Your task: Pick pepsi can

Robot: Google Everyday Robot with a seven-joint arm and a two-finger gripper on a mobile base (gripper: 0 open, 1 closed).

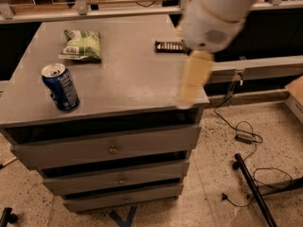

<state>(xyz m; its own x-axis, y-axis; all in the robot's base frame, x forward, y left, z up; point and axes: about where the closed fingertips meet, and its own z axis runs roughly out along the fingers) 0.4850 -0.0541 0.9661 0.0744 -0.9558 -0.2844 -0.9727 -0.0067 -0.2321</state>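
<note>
On matte grey cabinet (pixel 132 74), upright cylindrical pepsi can (pixel 60 86), cream gripper (pixel 193 82) over right edge, state unclear.

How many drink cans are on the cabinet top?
1: the pepsi can stands upright, front-left on the cabinet. The gripper hangs over the front-right corner and may hide others.

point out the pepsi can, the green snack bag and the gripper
pepsi can (pixel 61 91): camera view, blue side
green snack bag (pixel 83 45): camera view, bag's middle
gripper (pixel 190 88): camera view, its tip, over front right corner of the cabinet (pixel 135 72)
</note>
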